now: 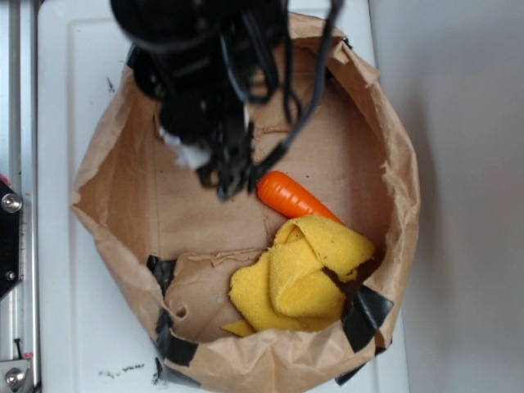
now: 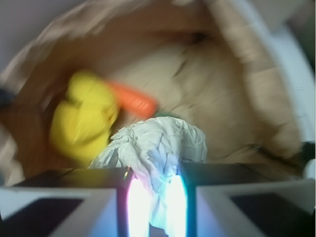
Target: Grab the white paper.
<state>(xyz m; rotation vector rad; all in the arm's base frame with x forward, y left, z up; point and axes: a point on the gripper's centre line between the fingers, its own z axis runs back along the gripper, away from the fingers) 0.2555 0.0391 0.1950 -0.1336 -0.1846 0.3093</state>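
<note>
The white paper [image 2: 155, 148] is seen pinched between the fingers of the gripper [image 2: 153, 202] – clamped w/ little gap, so the wad is held above the brown bag [image 1: 123, 188] floor, near the carrot [image 1: 291, 196].

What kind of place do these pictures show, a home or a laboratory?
Probably a robot test bench, not a home: a plain white table, a metal rail at its edge, and a taped brown paper bag holding a toy carrot and yellow cloth.

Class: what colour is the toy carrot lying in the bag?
Orange; the carrot shows best in the exterior view.
</note>
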